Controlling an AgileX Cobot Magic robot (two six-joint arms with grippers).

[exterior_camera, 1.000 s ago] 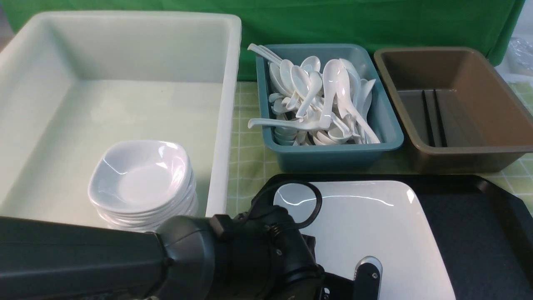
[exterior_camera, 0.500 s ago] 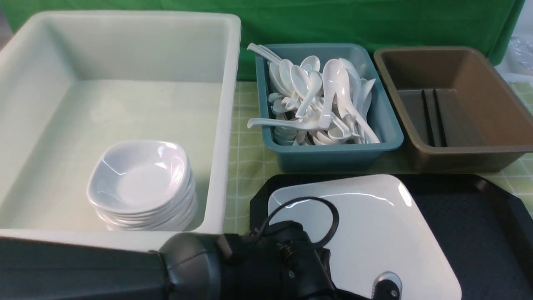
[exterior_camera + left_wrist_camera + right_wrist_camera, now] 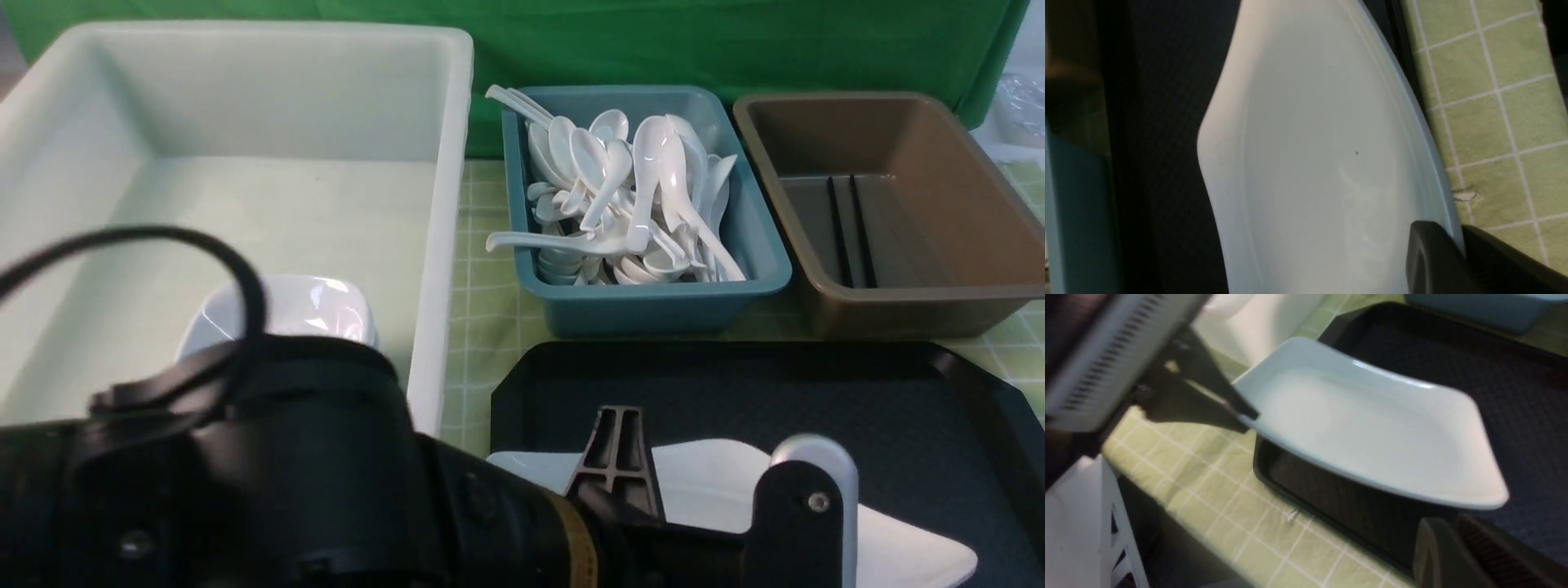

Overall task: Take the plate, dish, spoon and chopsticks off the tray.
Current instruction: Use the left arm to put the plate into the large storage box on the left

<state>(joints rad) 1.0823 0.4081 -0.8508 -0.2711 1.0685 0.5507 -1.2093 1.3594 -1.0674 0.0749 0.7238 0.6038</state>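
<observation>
The large white plate (image 3: 710,482) hangs tilted over the near left part of the black tray (image 3: 816,384). My left gripper (image 3: 1457,245) is shut on the plate's rim, one finger above and one below. From the right wrist the plate (image 3: 1372,428) shows raised above the tray's rim (image 3: 1298,498), with the left gripper (image 3: 1243,414) at its edge. My right gripper (image 3: 1453,528) is well above the table, nearly shut and holding nothing. A stack of small white dishes (image 3: 318,302) stands in the white tub, half hidden by my left arm. Spoons (image 3: 629,196) fill the teal bin. Black chopsticks (image 3: 849,233) lie in the brown bin.
The white tub (image 3: 441,204) stands at the left, the teal bin (image 3: 653,306) in the middle and the brown bin (image 3: 980,212) at the right, all behind the tray. A green checked cloth (image 3: 482,310) covers the table. My left arm (image 3: 245,474) fills the near left.
My left gripper has shut on the plate's rim and lifted it. The plate has moved toward me and tilted, and the left arm has risen in front of the dishes.
</observation>
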